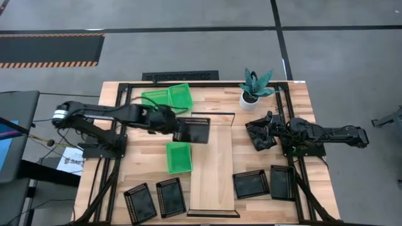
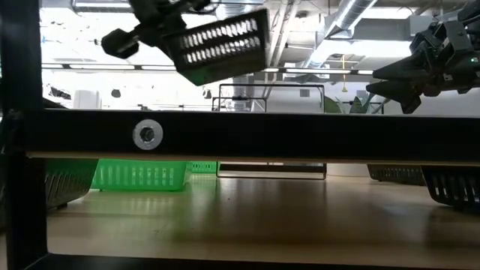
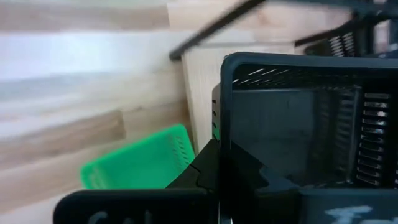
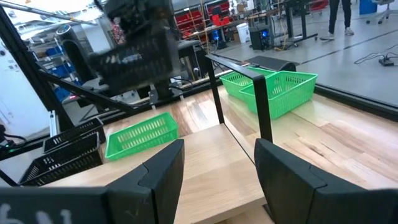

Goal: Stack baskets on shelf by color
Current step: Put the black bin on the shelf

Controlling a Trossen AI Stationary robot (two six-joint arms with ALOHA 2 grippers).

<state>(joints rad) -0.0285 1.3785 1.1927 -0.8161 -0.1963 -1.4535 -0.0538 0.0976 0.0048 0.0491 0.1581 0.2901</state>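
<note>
Wooden table [image 1: 213,91], black basket [image 1: 192,130] clamped in left jaws above shelf [image 1: 215,169] edge

- The dark six-joint left arm [image 1: 107,115] is reaching from the table's left edge toward the middle, its links stretched nearly straight and raised above the tabletop.
- The left two-finger gripper [image 1: 174,124] is clamping the rim of a black perforated plastic basket [image 1: 191,130], holding it tilted in the air.
- The dark right arm [image 1: 326,133] is lying folded along the table's right side, pointing inward.
- The right gripper [image 4: 214,171] is hanging with its two dark fingers [image 4: 163,171] spread apart, gripping nothing.
</note>
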